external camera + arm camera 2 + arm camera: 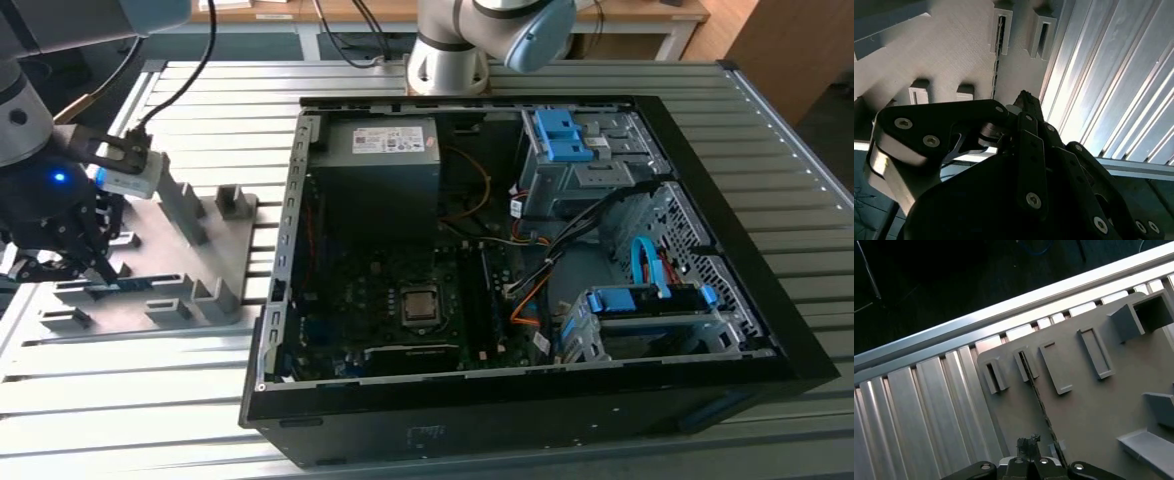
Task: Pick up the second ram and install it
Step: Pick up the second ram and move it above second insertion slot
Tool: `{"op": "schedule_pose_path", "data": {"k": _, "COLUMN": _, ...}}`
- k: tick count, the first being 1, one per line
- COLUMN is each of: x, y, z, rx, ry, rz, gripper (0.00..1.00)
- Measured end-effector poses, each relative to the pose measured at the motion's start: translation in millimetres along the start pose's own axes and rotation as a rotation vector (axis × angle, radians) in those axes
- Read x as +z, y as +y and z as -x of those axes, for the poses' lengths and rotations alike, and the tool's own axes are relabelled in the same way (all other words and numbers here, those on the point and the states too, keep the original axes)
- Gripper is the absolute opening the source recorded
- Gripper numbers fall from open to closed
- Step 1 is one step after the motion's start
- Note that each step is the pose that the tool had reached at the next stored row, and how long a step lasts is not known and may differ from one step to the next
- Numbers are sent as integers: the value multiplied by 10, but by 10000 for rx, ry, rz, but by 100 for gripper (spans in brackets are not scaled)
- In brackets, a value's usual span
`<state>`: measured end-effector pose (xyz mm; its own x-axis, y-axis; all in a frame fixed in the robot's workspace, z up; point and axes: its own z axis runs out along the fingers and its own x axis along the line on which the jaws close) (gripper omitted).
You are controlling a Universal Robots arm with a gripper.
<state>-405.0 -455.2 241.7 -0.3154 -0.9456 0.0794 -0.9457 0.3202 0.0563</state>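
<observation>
The second ram (138, 283) stands on its long edge in slotted holders on the grey fixture plate (187, 255), at the exterior view's left. It is a thin dark stick with a blue strip. In both wrist views it shows as a narrow dark edge, the ram (1036, 392) (996, 65) running between two small holders. My gripper (91, 268) hangs low over the plate just beside the stick. The gripper (1029, 442) (1026, 100) looks shut, its tips together close to the ram's near end, and nothing is between them.
An open black computer case (534, 400) lies in the middle of the ribbed metal table (747, 120), with the motherboard (347, 300) and silver processor (420, 305) exposed. Taller grey holders (180, 205) rise from the fixture plate behind the gripper. The arm's base (447, 60) stands beyond the case.
</observation>
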Motion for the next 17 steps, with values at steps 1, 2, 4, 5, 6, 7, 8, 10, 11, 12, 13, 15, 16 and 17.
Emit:
{"op": "schedule_pose_path", "data": {"k": 1, "x": 0, "y": 0, "z": 0, "rx": -111, "ry": 6, "rz": -9, "gripper": 10}}
{"op": "schedule_pose_path", "data": {"k": 2, "x": 0, "y": 0, "z": 0, "rx": -222, "ry": 12, "rz": -17, "gripper": 10}}
{"op": "schedule_pose_path", "data": {"k": 4, "x": 0, "y": 0, "z": 0, "rx": -453, "ry": 24, "rz": -36, "gripper": 10}}
{"op": "schedule_pose_path", "data": {"k": 5, "x": 0, "y": 0, "z": 0, "rx": -567, "ry": 31, "rz": -45, "gripper": 10}}
{"op": "schedule_pose_path", "data": {"k": 6, "x": 0, "y": 0, "z": 0, "rx": -683, "ry": 37, "rz": -54, "gripper": 10}}
{"op": "schedule_pose_path", "data": {"k": 7, "x": 0, "y": 0, "z": 0, "rx": -796, "ry": 43, "rz": -63, "gripper": 10}}
{"op": "schedule_pose_path", "data": {"k": 8, "x": 0, "y": 0, "z": 0, "rx": -911, "ry": 49, "rz": -72, "gripper": 10}}
{"op": "schedule_pose_path", "data": {"k": 10, "x": 0, "y": 0, "z": 0, "rx": -1135, "ry": 61, "rz": -90, "gripper": 10}}
{"op": "schedule_pose_path", "data": {"k": 11, "x": 0, "y": 0, "z": 0, "rx": -1257, "ry": 67, "rz": -99, "gripper": 10}}
{"op": "schedule_pose_path", "data": {"k": 12, "x": 0, "y": 0, "z": 0, "rx": -1373, "ry": 73, "rz": -108, "gripper": 10}}
{"op": "schedule_pose_path", "data": {"k": 13, "x": 0, "y": 0, "z": 0, "rx": -1498, "ry": 78, "rz": -118, "gripper": 10}}
{"op": "schedule_pose_path", "data": {"k": 15, "x": 1, "y": 0, "z": 0, "rx": -1781, "ry": 90, "rz": -140, "gripper": 10}}
{"op": "schedule_pose_path", "data": {"k": 16, "x": 1, "y": 0, "z": 1, "rx": -1935, "ry": 97, "rz": -152, "gripper": 10}}
{"op": "schedule_pose_path", "data": {"k": 17, "x": 1, "y": 0, "z": 1, "rx": -2105, "ry": 105, "rz": -165, "gripper": 10}}
